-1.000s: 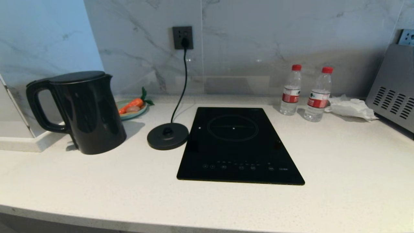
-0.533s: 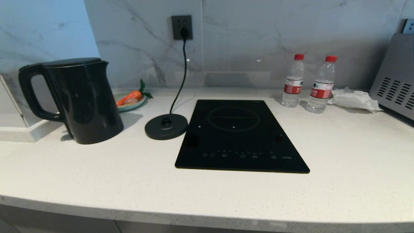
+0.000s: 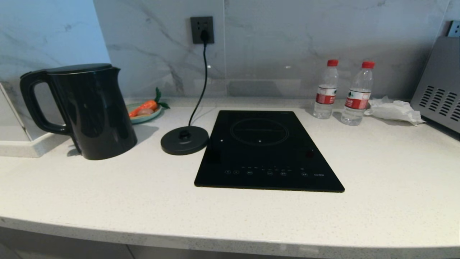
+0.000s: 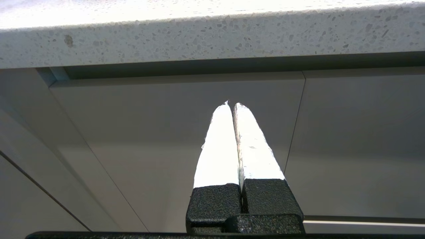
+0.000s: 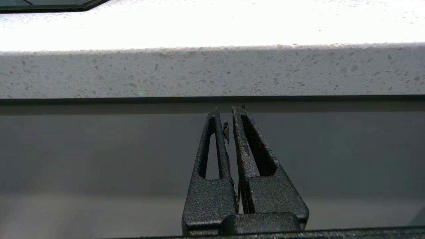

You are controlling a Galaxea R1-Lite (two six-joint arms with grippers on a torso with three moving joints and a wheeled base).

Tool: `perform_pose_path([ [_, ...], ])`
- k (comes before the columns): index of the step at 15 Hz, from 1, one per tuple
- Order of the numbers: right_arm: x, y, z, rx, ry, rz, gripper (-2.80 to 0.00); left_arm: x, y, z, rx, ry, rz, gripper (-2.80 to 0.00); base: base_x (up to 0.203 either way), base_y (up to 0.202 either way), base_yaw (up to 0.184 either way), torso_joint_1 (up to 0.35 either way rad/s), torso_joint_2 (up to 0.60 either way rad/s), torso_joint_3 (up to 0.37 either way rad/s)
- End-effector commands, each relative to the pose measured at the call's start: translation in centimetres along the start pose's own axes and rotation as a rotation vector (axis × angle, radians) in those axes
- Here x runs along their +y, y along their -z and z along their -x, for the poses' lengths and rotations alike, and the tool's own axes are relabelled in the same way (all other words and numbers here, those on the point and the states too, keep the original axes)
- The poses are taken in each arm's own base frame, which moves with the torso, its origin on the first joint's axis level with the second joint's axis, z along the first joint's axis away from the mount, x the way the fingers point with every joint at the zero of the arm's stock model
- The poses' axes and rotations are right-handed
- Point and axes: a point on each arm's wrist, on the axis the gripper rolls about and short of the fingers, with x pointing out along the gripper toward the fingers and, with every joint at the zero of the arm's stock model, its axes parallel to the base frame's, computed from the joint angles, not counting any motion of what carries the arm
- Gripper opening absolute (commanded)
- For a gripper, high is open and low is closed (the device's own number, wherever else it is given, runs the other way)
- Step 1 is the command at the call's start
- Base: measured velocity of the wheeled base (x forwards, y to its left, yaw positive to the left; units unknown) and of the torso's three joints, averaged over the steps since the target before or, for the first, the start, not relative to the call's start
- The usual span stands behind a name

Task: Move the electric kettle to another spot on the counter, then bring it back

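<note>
Your electric kettle (image 3: 88, 111) stands upright on the worktop (image 3: 230, 219), off its round corded base (image 3: 184, 140) and on the far side of that base from the hob (image 3: 267, 149), handle turned away from the base. Both tools are parked below the worktop's front edge: the left tool (image 4: 231, 104) has its fingers pressed together on nothing, and the right tool (image 5: 225, 111) is closed and empty too. Watch yourself here: raise either arm carelessly and you could clip that stone edge. The kettle is tall and glossy, so a sloppy hold on the handle may tip it toward the carrot dish (image 3: 145, 113) behind, or snag the cord (image 3: 201, 90).
</note>
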Motion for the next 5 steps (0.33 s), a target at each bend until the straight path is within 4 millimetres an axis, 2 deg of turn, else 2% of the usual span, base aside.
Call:
perform_pose_path([
  [1, 0.0, 0.0, 0.0, 0.0, 0.001, 0.0, -2.8, 0.0, 0.0, -0.01, 0.002, 0.0, 0.0, -2.8, 0.0, 0.0, 0.0, 0.0, 0.0, 0.0],
  [5, 0.0, 0.0, 0.0, 0.0, 0.0, 0.0, -2.8, 0.0, 0.0, -0.01, 0.002, 0.0, 0.0, -2.8, 0.0, 0.0, 0.0, 0.0, 0.0, 0.0],
])
